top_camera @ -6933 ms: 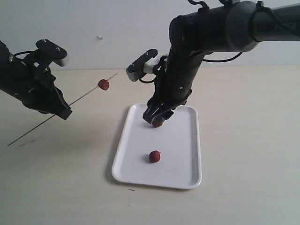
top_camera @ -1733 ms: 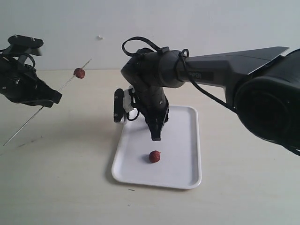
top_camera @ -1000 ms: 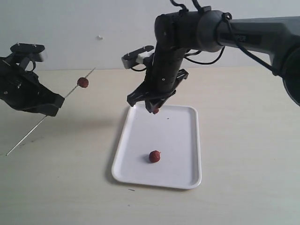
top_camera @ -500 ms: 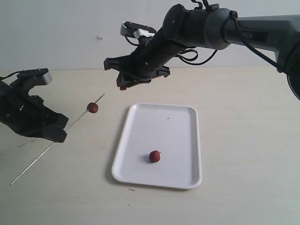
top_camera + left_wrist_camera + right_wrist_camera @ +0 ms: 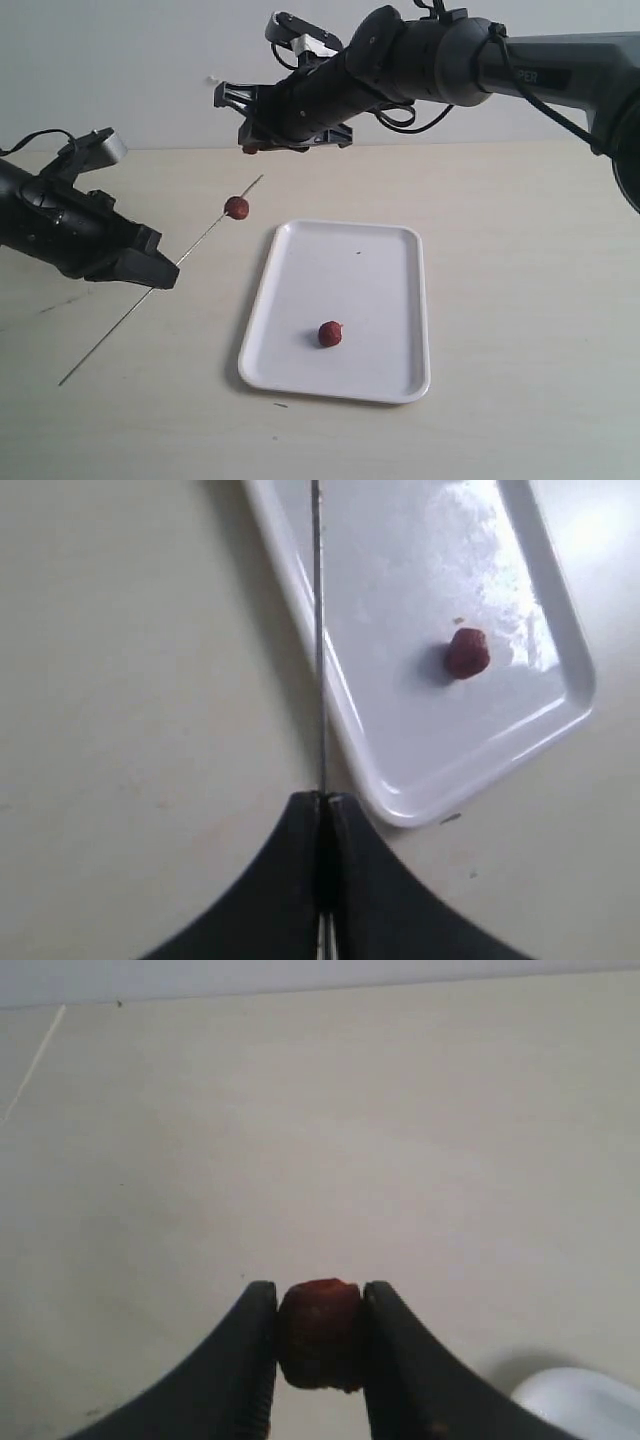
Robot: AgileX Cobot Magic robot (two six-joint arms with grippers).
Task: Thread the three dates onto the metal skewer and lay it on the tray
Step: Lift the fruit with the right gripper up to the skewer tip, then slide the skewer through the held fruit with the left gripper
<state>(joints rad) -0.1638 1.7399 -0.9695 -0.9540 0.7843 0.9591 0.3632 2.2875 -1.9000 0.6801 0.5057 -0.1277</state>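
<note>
My left gripper [image 5: 162, 277] is shut on the thin metal skewer [image 5: 200, 240], which slants up toward the tray's far left corner. One date [image 5: 237, 207] sits threaded near its upper end. In the left wrist view the skewer [image 5: 318, 630] runs out from my shut gripper [image 5: 322, 800] past the tray's edge [image 5: 400, 750]. My right gripper [image 5: 250, 146] hangs high above the table, behind the skewer tip, shut on a second date [image 5: 318, 1333]. A third date [image 5: 330, 334] lies on the white tray [image 5: 375, 285] and is also in the left wrist view [image 5: 467, 652].
The pale wooden table [image 5: 520, 300] spreads around the tray, with a light wall [image 5: 120, 60] behind it. The right arm [image 5: 450, 55] stretches across the back from the right. A corner of the tray [image 5: 585, 1400] shows below the right gripper.
The right gripper lifted a date off the tray and carried it up and left. The left gripper moved right and lower with the skewer, bringing its tip toward the right gripper.
</note>
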